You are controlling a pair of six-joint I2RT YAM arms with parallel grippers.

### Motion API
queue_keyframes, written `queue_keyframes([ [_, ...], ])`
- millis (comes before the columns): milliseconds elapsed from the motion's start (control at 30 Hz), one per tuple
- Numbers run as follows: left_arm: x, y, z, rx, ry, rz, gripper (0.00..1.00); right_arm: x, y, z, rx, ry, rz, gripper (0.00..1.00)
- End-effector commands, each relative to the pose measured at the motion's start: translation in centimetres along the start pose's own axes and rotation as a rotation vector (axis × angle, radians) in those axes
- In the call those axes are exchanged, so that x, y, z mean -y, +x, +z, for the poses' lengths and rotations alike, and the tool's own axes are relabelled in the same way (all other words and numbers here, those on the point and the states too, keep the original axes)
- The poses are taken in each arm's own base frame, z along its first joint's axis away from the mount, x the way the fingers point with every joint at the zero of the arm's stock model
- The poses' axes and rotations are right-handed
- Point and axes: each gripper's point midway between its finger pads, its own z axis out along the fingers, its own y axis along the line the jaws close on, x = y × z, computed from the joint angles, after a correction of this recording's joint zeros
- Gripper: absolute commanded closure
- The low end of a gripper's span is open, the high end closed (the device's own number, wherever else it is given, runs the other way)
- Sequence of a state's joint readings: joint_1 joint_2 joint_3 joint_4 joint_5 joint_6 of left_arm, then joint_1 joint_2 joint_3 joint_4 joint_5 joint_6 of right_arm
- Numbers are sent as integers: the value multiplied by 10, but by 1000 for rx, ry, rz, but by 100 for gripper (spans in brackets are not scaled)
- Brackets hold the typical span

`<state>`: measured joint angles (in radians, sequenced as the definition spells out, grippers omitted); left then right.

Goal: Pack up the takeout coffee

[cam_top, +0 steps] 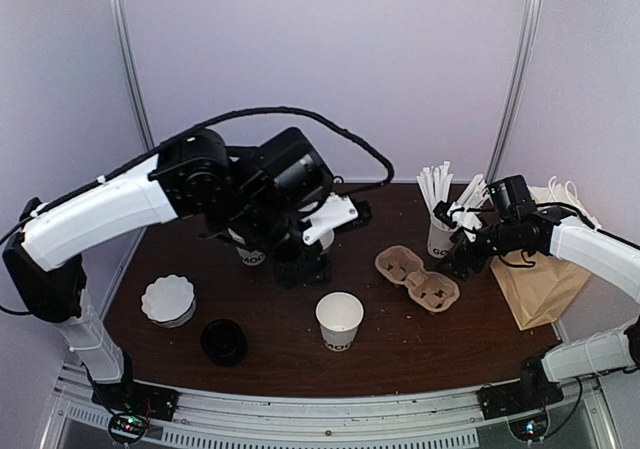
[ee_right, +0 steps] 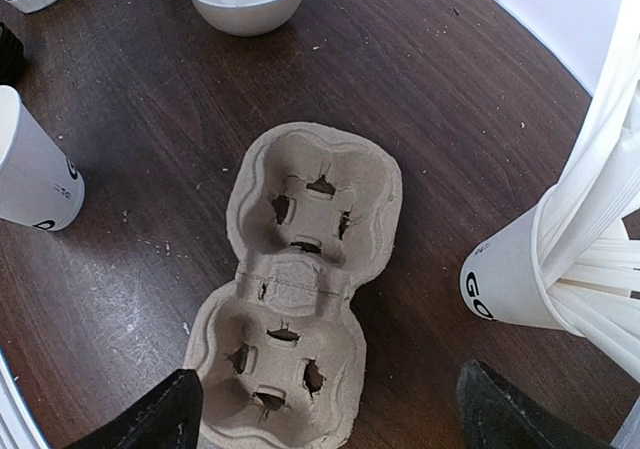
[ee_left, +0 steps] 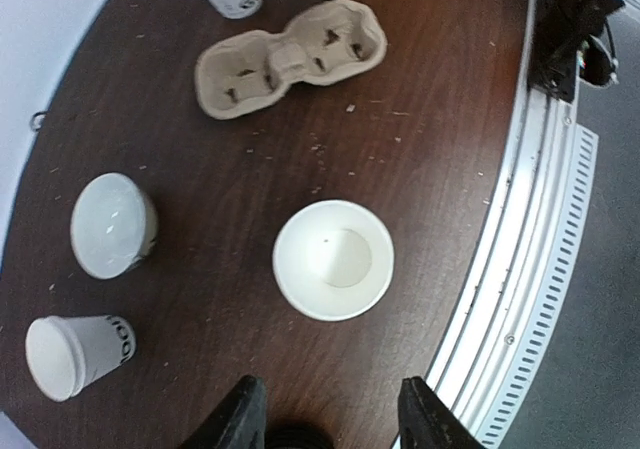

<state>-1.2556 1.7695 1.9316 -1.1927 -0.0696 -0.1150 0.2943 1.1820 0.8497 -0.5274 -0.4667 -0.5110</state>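
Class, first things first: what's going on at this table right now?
Two robot arms reach over a table, and neither holds anything. The left gripper hangs open, looking down on a lidless cup. The right gripper is open over the cardboard carrier, whose wells are empty, beside a cup of sticks. Black lids stand in a stack.

A robotics lab booth: plain pale wall panels (cam_top: 330, 59) and metal posts (cam_top: 130, 59) fill the upper frame, a slotted aluminium rail (cam_top: 330, 409) edges the dark table (cam_top: 450, 339) below.
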Motion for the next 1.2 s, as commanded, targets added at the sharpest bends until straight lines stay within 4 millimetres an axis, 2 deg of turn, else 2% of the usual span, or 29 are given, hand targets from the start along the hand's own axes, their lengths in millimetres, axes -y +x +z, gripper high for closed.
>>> queue_keyframes([
  [0, -42, 62, -11, -171, -237, -162, 52, 0, 2, -3, 1, 3, -7, 8],
  [100, -45, 107, -13, -266, -293, -307, 52, -2, 4, -4, -2, 2, -11, 8],
  [233, -48, 156, -12, -341, -345, -407, 54, 1, 6, -1, -12, 12, -15, 8],
  [300, -47, 175, -5, -366, -350, -446, 54, 2, 5, 0, -16, 10, -12, 8],
  [467, -27, 216, 27, -440, -266, -514, 51, 0, 7, 2, -23, -3, -5, 8],
  [567, -16, 222, 43, -461, -208, -506, 48, 0, 8, 2, -24, -1, -9, 8],
  [733, -17, 222, 59, -456, -200, -487, 47, 2, 8, -1, -22, 18, -15, 8],
  [967, -18, 230, 77, -507, -168, -505, 54, 3, 7, -2, -20, 25, -12, 8],
  [1167, -18, 239, 83, -548, -172, -515, 60, 3, 8, -2, -21, 27, -16, 8],
])
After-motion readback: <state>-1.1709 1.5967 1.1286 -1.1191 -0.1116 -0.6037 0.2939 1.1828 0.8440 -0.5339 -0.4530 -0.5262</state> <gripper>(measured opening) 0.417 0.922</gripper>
